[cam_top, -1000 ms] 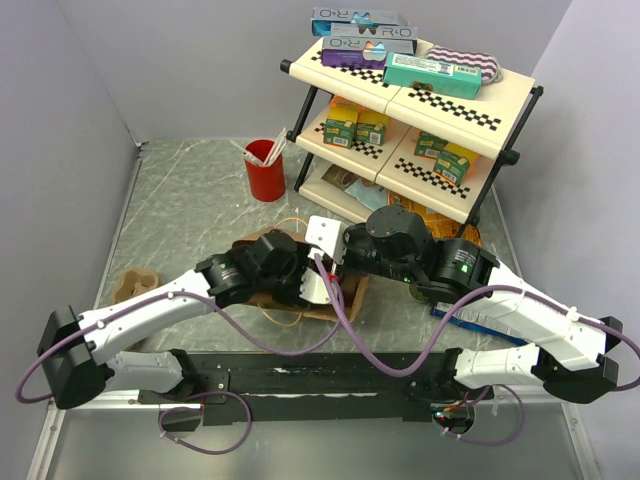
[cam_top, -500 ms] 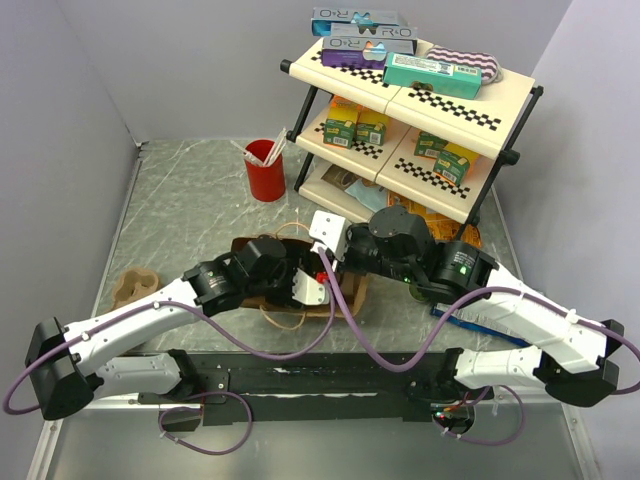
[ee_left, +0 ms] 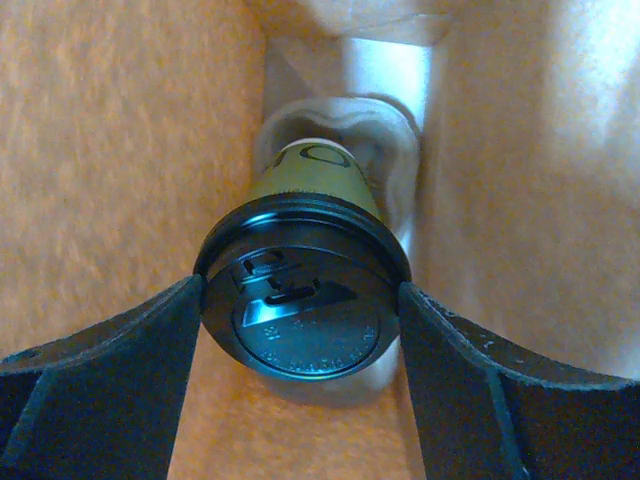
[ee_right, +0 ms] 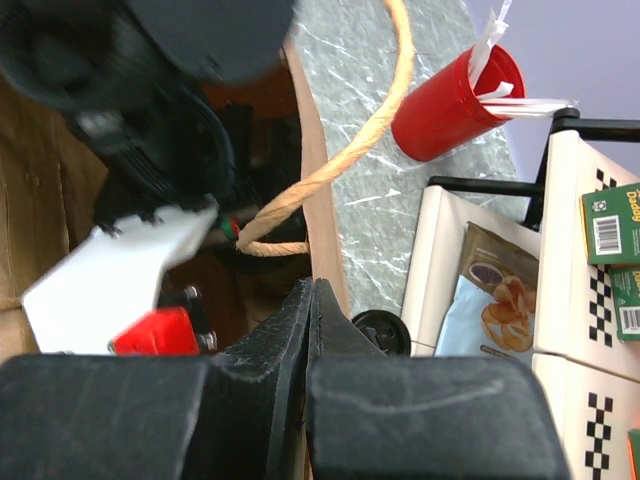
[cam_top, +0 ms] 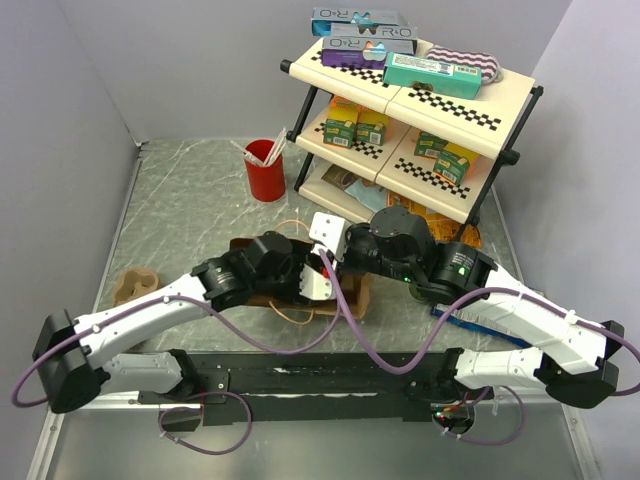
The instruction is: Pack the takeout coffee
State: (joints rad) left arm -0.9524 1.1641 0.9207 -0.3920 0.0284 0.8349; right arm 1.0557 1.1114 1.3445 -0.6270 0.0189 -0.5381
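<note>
Left wrist view gives you the clearest look: the coffee cup [ee_left: 305,300], dark green with a round black lid, stands down inside the paper bag [ee_left: 120,150], with tan paper walls close on both sides. Its base sits in a pale moulded holder [ee_left: 395,160] at the bottom of the bag. Your left gripper [ee_left: 300,305] is spread wide around the lid, and its two dark fingers [ee_left: 130,350] lie against the lid's rim, one on each side, so it holds the cup by the lid. From the top external view you cannot see the cup at all, because the left arm's wrist reaches into the mouth of the bag and covers it. The bag lies near the middle of the table [cam_top: 190,210], just beyond the arm bases at the near edge. Your right gripper [ee_right: 310,300] is pressed together and pinches the bag's brown paper rim, which runs straight out from between its fingertips. A twisted tan rope handle [ee_right: 340,165] loops up from that rim. A red cup [cam_top: 264,172] with white sticks stands toward the far edge, just left of the shelf rack [cam_top: 440,105] that fills the far right corner. A brown cardboard cup carrier [cam_top: 135,283] lies by the left edge, well apart from the bag.
</note>
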